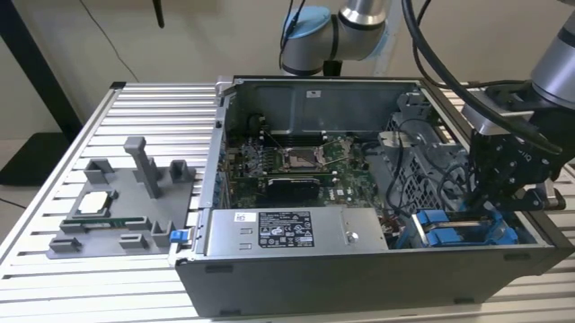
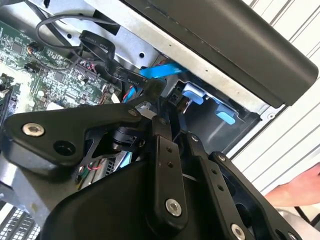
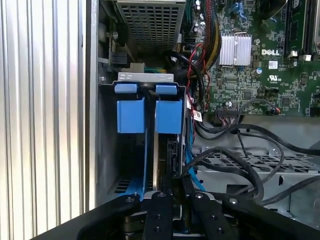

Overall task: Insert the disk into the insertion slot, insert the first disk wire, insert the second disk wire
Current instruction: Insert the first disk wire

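**Disk [image 1: 442, 234] in the insertion slot [image 1: 406, 237], tool [image 1: 481, 210] low over it**

Exterior view: the open computer case [image 1: 341, 286] lies on a slatted metal surface [image 1: 144, 101]. The disk's blue carrier sits in the case corner towards the exterior view's right, just beside the silver power-supply box [image 1: 287, 232]. The arm reaches down there, and the tool's black body hangs just above the blue plastic, close to the case wall. The motherboard [image 1: 297, 161] lies open behind it. A grey fixture plate [image 1: 117, 202] rests well apart on the surface, at the exterior view's left.

First wrist view: here the bay is seen end-on. The disk [image 3: 169, 116] stands on edge inside the insertion slot [image 3: 145, 76], beside a second blue carrier [image 3: 131, 115]. The tool [image 3: 172, 187] is right at the disk's near end. Black cables [image 3: 240, 135] loop through the room on one side, and the case wall and the surface [image 3: 45, 125] close off the other.

Second wrist view: this one adds a blue flat wire [image 2: 160, 70] running with black wires just past the tool [image 2: 162, 107], under the case rim [image 2: 210, 60]. Part of a person's arm [image 2: 295, 189] shows over the surface [image 2: 280, 130] outside the case.

The tool is closed, but I cannot tell whether it is pinching something, because its linkage hides the tip.
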Robot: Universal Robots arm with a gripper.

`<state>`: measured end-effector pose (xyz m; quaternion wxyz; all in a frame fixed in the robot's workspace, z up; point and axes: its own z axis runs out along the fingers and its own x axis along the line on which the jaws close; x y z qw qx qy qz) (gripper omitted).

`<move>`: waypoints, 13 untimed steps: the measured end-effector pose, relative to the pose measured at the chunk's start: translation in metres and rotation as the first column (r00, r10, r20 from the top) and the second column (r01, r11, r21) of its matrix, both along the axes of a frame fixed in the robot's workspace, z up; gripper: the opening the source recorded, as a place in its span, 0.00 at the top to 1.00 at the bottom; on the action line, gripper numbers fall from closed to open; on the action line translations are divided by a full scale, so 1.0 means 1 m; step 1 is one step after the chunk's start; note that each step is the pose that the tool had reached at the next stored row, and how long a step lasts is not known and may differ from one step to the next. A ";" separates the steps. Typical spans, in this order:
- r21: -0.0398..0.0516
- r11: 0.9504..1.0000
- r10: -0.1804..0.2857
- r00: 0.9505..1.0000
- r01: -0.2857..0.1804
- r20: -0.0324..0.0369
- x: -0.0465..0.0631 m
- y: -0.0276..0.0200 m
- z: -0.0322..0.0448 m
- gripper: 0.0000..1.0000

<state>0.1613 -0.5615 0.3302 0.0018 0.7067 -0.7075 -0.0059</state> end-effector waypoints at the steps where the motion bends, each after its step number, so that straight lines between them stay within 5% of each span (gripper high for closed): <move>1: 0.001 1.000 0.000 1.000 0.000 0.000 0.000 0.0001 -0.0004 1.00; 2: 0.001 1.000 0.000 1.000 0.000 0.000 0.000 0.0001 -0.0007 0.00; 13: 0.002 1.000 0.000 1.000 0.000 -0.003 0.000 0.0000 0.0192 0.00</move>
